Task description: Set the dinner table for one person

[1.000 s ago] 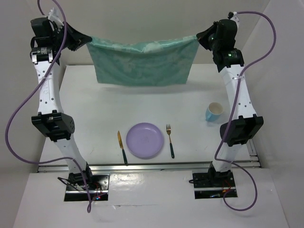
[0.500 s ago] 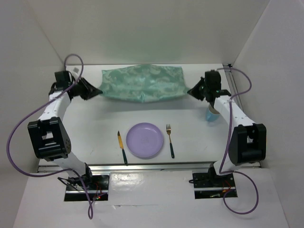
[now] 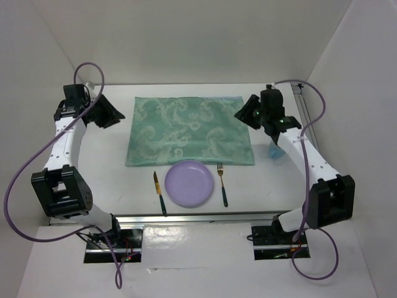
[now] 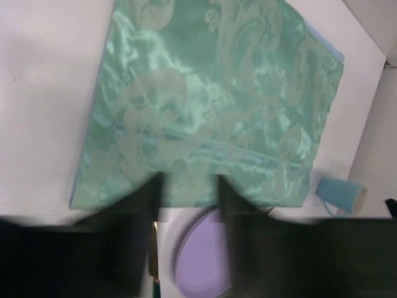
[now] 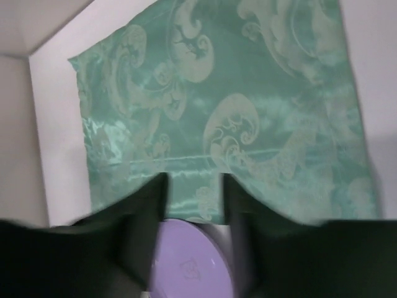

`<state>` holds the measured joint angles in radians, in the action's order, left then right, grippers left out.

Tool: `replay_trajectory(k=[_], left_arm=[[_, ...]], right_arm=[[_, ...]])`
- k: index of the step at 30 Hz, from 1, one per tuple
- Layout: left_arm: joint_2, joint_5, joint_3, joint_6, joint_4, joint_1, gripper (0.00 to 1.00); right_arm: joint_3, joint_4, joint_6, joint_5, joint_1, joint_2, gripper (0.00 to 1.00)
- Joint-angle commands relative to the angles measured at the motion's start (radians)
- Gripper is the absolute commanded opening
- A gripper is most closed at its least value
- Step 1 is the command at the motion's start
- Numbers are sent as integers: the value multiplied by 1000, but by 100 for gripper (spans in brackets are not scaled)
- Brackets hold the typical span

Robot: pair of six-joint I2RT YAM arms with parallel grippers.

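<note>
The teal-green patterned mat (image 3: 189, 130) lies flat on the white dinner table (image 3: 105, 167), behind a purple plate (image 3: 189, 183). A knife (image 3: 159, 192) lies left of the plate and a fork (image 3: 221, 184) right of it. My left gripper (image 3: 118, 116) hovers just off the mat's far left corner, open and empty; its wrist view shows the mat (image 4: 211, 99), plate (image 4: 201, 261) and knife (image 4: 153, 248) between its fingers (image 4: 139, 205). My right gripper (image 3: 240, 113) hovers at the mat's far right corner, open and empty above the mat (image 5: 217, 105).
A light blue cup (image 3: 275, 151) stands right of the mat, partly hidden behind my right arm; it also shows in the left wrist view (image 4: 340, 194). White walls enclose the table at the back and both sides.
The mat hung stretched between both raised grippers, then came down. Now it lies flat on the table, and both grippers have let go and stand open beside its far corners.
</note>
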<state>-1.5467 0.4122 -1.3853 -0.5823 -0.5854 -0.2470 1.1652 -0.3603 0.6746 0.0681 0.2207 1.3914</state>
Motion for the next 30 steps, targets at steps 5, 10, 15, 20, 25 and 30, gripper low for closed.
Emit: replay_trajectory(k=[5,10,15,20,25,30], left_arm=[[-232,-82,-98,36,-30,124,0],[-365,-162,-98,7,-17,193,0],[-394,-187,20,-25,41,204,0],[-385,-219,121,-25,84,204,0],[-395,-237,172,-25,84,204,0],[-366,-257,216,-25,95,204,0]], right_arm=[[348,-158,-66,-137,94,389,0],[433,-207,-66,-143,103,580,0],[341,-180,-56,-123,94,617,0],[258,-168,-44,-113,94,626,0],[166,-146,-24,-113,94,607,0],[113,-137,-24,-113,94,568,0]])
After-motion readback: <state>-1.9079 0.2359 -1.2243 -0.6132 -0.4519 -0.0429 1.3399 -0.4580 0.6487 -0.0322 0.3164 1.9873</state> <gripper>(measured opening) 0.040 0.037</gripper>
